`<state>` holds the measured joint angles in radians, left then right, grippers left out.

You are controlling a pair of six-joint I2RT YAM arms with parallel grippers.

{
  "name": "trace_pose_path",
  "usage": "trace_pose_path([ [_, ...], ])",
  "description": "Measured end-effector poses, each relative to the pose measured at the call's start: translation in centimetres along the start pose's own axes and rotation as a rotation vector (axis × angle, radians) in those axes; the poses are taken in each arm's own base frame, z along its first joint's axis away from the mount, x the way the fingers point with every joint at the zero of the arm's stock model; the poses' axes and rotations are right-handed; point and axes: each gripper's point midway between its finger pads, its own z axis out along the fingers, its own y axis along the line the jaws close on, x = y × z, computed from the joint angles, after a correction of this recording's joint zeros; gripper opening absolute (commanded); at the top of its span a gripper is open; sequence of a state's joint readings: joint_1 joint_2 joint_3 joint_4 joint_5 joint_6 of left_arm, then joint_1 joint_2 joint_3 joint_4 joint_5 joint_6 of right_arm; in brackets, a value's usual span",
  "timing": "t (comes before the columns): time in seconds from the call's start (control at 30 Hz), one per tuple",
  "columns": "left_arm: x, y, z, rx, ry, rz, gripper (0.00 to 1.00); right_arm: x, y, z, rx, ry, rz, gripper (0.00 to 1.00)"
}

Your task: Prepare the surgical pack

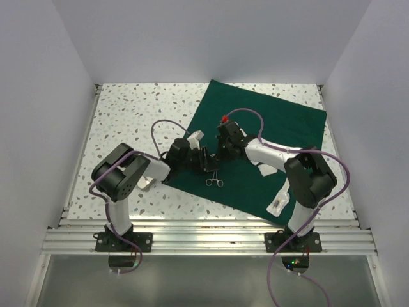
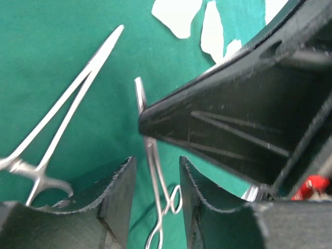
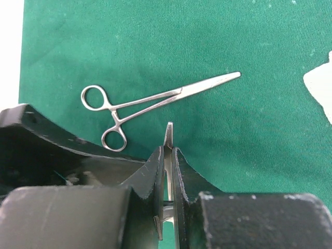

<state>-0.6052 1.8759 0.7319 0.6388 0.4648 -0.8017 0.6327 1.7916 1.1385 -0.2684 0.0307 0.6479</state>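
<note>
Setting: Speckled desk (image 1: pixel 128 115) boxed in by white walls (image 1: pixel 38 77), with both arms bolted at its near edge.
Surgical pack: we see the dark green drape (image 1: pixel 281 121) spread flat and turned cornerwise across the middle and right of the desk, with the instruments and pads lying on it.
Meeting point: the two hands come nose to nose over the left part of the drape, the right one filling much of the left wrist view.
Right hand (image 3: pixel 168 151): clenched on the held forceps (image 3: pixel 169 136), a slim steel pair whose tip pokes out just past the fingertips.
Left hand (image 2: pixel 156 163): released, as far as we can read it. Its fingers stand apart on either side of the held forceps, just above the ring handles, and green cloth shows between one finger and the steel.
Loose forceps (image 3: pixel 176 92): a second pair lies flat on the cloth just beside the hands, touched by neither.
Gauze: white gauze pads (image 2: pixel 177 13) rest on the drape beyond the hands, apart from both pairs of forceps.
</note>
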Motion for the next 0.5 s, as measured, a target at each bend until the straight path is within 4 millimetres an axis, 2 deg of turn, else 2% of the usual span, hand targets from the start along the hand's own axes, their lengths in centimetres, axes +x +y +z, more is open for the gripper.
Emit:
trace_pose_path([
  [0.13, 0.4, -0.4, 0.9, 0.020, 0.023, -0.010, 0.26, 0.0, 0.0, 0.0, -0.001, 0.001, 0.003, 0.00],
  [0.23, 0.6, -0.3, 0.9, 0.012, 0.031, -0.025, 0.03, -0.1, -0.1, -0.4, -0.002, 0.002, 0.007, 0.00],
  [0.27, 0.5, -0.3, 0.9, 0.014, 0.029, -0.031, 0.00, -0.2, -0.1, -0.5, -0.001, 0.001, 0.009, 0.01],
  [0.3, 0.4, -0.5, 0.9, 0.018, 0.028, -0.037, 0.00, -0.3, -0.3, -0.7, 0.002, 0.000, 0.013, 0.18],
  [0.33, 0.3, -0.8, 0.8, 0.023, 0.026, -0.040, 0.00, -0.5, -0.4, -1.0, 0.002, -0.002, 0.020, 0.29],
  [0.4, -0.1, -1.4, 0.5, 0.029, 0.021, -0.036, 0.00, -1.0, -0.7, -1.6, 0.001, -0.006, 0.029, 0.46],
  [0.47, -0.5, -2.1, -0.3, 0.024, 0.016, -0.026, 0.00, -1.9, -1.2, -2.8, 0.005, -0.028, 0.039, 0.53],
  [0.5, -0.9, -2.6, -0.9, 0.020, 0.007, -0.015, 0.00, -2.8, -1.7, -3.9, 0.014, -0.053, 0.045, 0.60],
])
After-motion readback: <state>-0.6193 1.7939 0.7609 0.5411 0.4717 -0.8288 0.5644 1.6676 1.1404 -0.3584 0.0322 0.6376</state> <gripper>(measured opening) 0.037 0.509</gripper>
